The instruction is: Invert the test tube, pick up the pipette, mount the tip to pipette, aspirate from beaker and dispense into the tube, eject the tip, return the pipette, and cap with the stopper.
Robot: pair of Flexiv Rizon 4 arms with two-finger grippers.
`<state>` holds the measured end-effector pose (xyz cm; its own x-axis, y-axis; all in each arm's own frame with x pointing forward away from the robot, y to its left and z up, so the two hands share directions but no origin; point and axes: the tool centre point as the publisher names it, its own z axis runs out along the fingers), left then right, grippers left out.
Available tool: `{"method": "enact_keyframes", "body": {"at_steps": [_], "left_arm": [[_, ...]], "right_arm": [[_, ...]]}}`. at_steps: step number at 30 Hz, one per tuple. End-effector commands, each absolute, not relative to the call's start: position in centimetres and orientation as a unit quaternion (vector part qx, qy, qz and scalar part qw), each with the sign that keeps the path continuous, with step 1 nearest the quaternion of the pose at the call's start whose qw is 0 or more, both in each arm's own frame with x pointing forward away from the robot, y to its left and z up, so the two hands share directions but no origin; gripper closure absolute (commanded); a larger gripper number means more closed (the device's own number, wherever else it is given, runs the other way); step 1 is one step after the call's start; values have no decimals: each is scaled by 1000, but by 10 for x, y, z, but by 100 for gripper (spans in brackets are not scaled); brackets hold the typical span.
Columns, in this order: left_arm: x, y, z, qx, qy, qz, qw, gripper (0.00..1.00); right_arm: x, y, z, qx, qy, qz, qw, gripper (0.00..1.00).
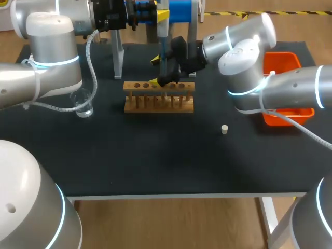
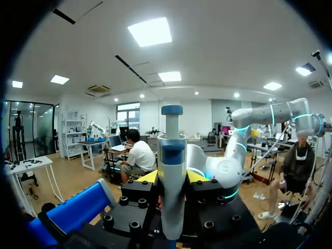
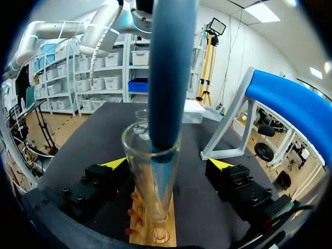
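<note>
Claw L (image 2: 172, 180) gripping pipette (image 2: 172, 150), claw R (image 3: 167, 165) released, straddling test tube (image 3: 137, 174) in rack (image 3: 153, 237)

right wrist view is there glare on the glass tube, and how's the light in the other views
Right wrist view: the clear glass test tube carries pale highlights on rim and wall yet is see-through. Left wrist view: the white and blue pipette is evenly lit, without hot spots. Head view: the clear glass beaker glints against the black table.
</note>
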<state>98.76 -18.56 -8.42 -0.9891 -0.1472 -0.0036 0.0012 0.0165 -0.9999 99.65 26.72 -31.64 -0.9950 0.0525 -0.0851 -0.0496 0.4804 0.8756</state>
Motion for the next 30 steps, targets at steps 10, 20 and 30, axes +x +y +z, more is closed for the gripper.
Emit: {"method": "enact_keyframes", "body": {"at_steps": [10, 20, 30], "left_arm": [[988, -186, -84, -51, 711, -699, 53, 100], [987, -187, -82, -51, 713, -697, 54, 100], [984, -189, -70, -46, 715, -695, 63, 100]], "right_arm": [[996, 266, -315, 0, 860, 508, 49, 0], [996, 266, -315, 0, 860, 508, 49, 0], [996, 266, -315, 0, 860, 508, 49, 0]]}}
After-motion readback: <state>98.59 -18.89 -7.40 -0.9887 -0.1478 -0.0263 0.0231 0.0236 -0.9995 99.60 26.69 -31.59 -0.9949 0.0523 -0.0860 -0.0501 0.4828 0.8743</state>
